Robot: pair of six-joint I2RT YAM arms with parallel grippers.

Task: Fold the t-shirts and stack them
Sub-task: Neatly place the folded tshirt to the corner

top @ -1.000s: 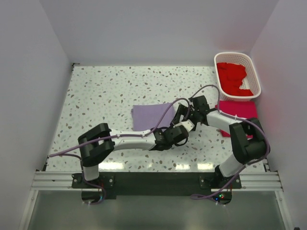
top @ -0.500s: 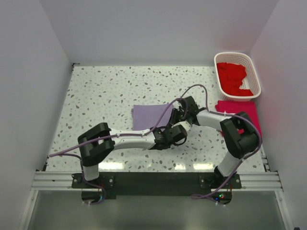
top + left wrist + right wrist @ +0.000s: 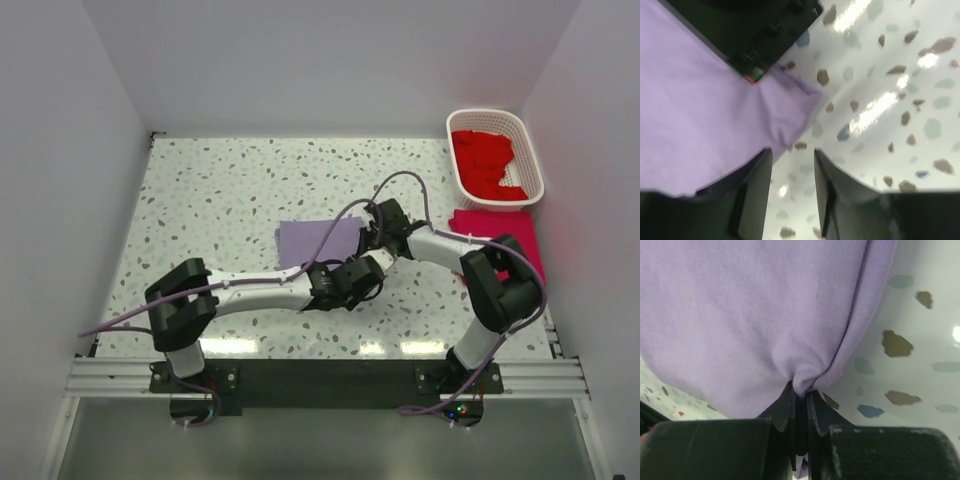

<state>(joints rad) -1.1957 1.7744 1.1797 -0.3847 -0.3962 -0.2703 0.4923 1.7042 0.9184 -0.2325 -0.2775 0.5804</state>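
Mid-table: lavender t-shirt [image 3: 312, 242] lies flat. Right gripper [image 3: 801, 401] is pinched on its bunched edge. Left gripper [image 3: 792, 170] is parted at the corner, holding nothing. Both wrists crowd the shirt's right side. Crimson-pink t-shirt [image 3: 497, 230] lies far right, with red t-shirts [image 3: 482, 158] in the basket [image 3: 485, 113] behind.

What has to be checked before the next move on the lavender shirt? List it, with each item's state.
1. Grip of the right gripper on the lavender shirt: ok, shut on its edge.
2. The left gripper open and empty: ok, jaws apart over the table beside the shirt's corner.
3. Lavender shirt folded neatly: cannot tell, the arms hide its near right part from above.
4. The crimson-pink shirt flat beside the basket: ok, though the right arm hides part of it.
5. All shirts folded: not ok, the red shirts lie bunched in the basket.
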